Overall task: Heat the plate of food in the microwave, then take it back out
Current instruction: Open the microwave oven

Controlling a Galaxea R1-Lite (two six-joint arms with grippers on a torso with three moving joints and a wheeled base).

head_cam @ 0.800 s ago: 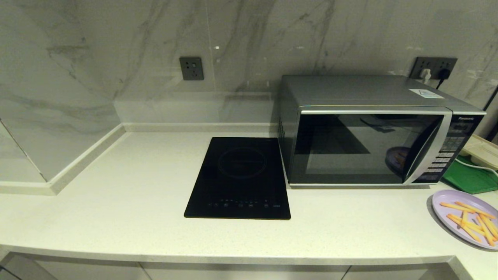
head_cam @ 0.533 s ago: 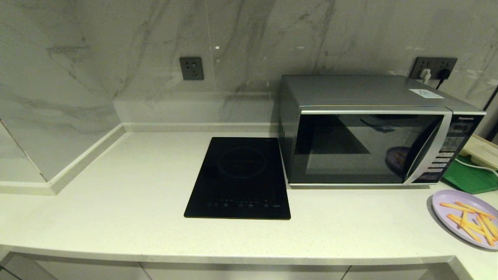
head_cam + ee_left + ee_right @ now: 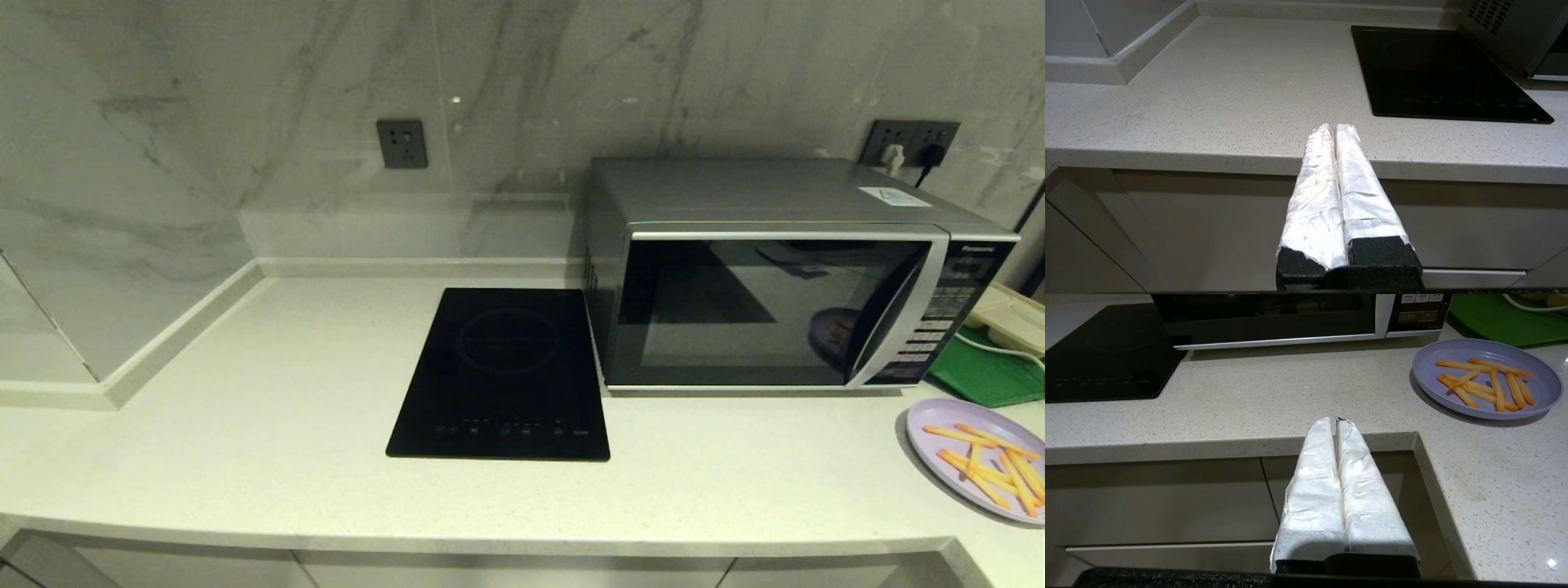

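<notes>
Plate of food [image 3: 1488,384]: we see it on the tabletop [image 3: 1290,404], ahead of the right gripper [image 3: 1337,421], apart.
Microwave [image 3: 784,278]: door closed.
Both grippers: clenched, empty; left gripper [image 3: 1334,127] at the tabletop edge.

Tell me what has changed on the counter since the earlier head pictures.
Nothing has visibly changed. The plate of food still sits on the counter right of the closed microwave, and neither arm has entered the head view.

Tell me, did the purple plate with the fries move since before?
No. The plate of food sits in the same spot on the counter, just in front of the green tray and right of the microwave.
</notes>
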